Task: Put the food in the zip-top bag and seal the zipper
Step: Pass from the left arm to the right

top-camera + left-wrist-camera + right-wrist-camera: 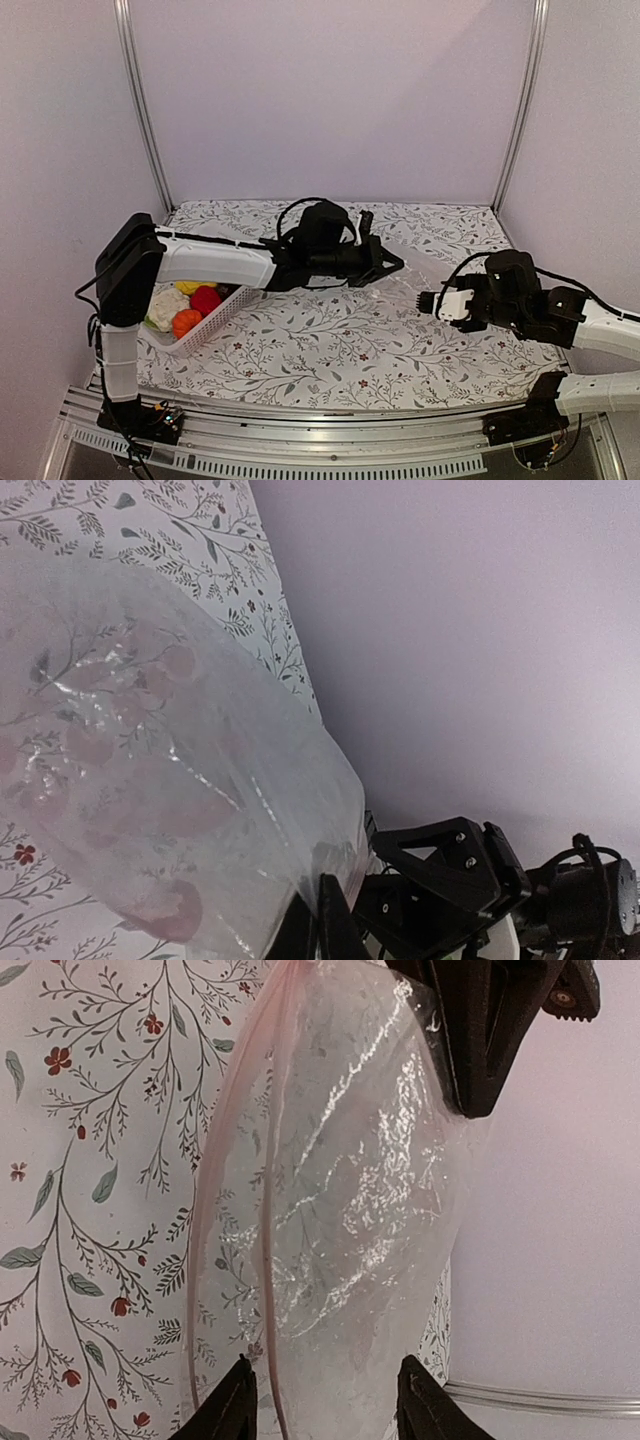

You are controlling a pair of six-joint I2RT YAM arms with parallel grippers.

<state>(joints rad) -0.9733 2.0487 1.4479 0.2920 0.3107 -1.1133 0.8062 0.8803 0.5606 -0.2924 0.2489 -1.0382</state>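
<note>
The clear zip-top bag [412, 278] hangs stretched between my two grippers above the table. My left gripper [390, 263] is shut on one edge of the bag [150, 780], with the fingertips [335, 925] pinched together on the plastic. My right gripper [325, 1415] is open, one finger [228, 1410] on each side of the bag [350, 1210]. The pink zipper [264, 1260] shows as two separate strips, so the mouth is open. The food lies in the white basket [215, 322]: a yellow piece [190, 287], a red one [206, 300], an orange one [186, 322] and cauliflower [165, 306]. The grapes are hidden.
The basket stands at the left edge of the floral tablecloth [330, 350], under the left arm's upper link. Metal frame posts and pale walls close in the back and sides. The left gripper's black fingers show at the top right of the right wrist view.
</note>
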